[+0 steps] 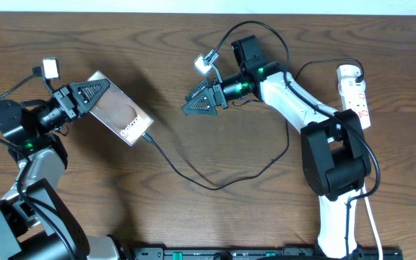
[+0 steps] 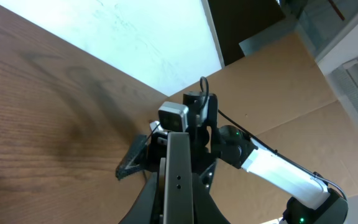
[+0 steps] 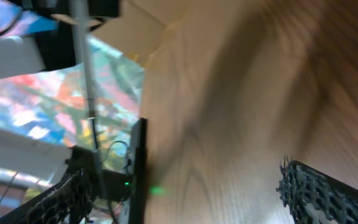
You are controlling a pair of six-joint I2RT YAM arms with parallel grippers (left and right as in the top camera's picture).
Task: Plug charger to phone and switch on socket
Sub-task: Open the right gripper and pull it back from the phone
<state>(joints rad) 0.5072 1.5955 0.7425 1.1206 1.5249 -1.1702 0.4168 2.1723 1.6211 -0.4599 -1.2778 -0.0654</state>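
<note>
The phone (image 1: pixel 118 115) is held raised and tilted by one end in the left pincer (image 1: pixel 96 92), which is clamped on it, presumably to steady it for plugging; the charger (image 1: pixel 215 187) is seen meeting its lower corner and trailing across the counter (image 1: pixel 193 224); the right pincer (image 1: pixel 188 103) is spread wide and empty; the socket (image 1: pixel 357 97) lies well apart.

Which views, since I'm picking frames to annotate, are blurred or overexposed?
Overhead: sharp and evenly lit, with a soft shadow on the brown wooden table beside the raised silver-framed Galaxy phone. Left wrist: in focus, but the white surface at top is blown out. Right wrist: heavily blurred, wood grain and background smeared; the right gripper shows only as dark toothed shapes.
</note>
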